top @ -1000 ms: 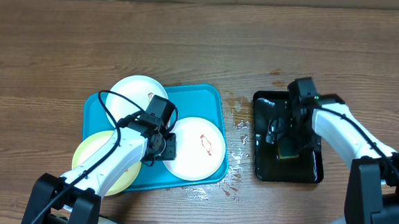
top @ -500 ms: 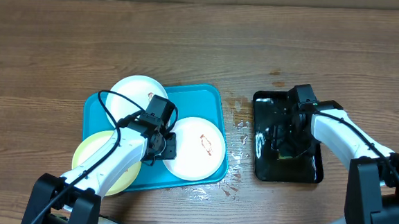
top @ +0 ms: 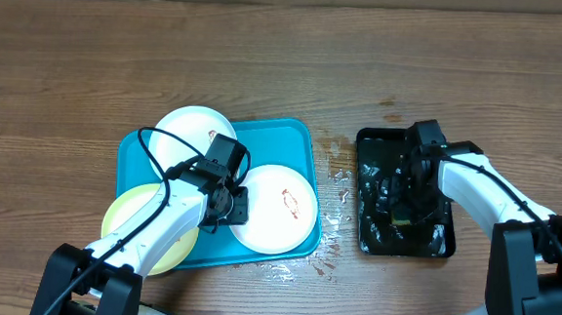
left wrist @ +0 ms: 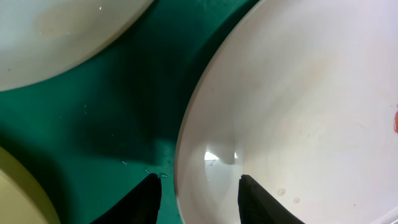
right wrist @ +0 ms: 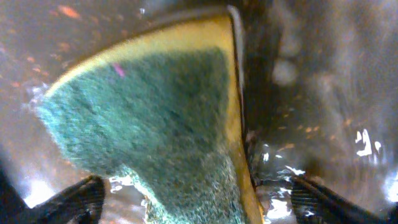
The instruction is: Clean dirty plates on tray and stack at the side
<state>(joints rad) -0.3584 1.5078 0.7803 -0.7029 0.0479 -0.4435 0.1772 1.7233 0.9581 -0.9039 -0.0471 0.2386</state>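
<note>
Large tray (top: 282, 143) sits on the worktop (top: 267, 59), left of centre. Small tray (top: 364, 236) lies to its right, apart from it. Three plates are on the large tray: rear plate (top: 187, 132) at back left, overhanging the back rim; front-left plate (top: 126, 212) overhanging the left rim; right plate (top: 283, 211) on the right half, toward the front. Left hand (left wrist: 196, 186) is between the plates, one finger either side of the right plate's left rim. Sponge (right wrist: 161, 118) lies in the small tray, below the right hand (top: 401, 189).

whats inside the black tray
A yellow sponge, green scrub side up, lying in water. The open right gripper above it hides part of the black tray floor from overhead.
</note>
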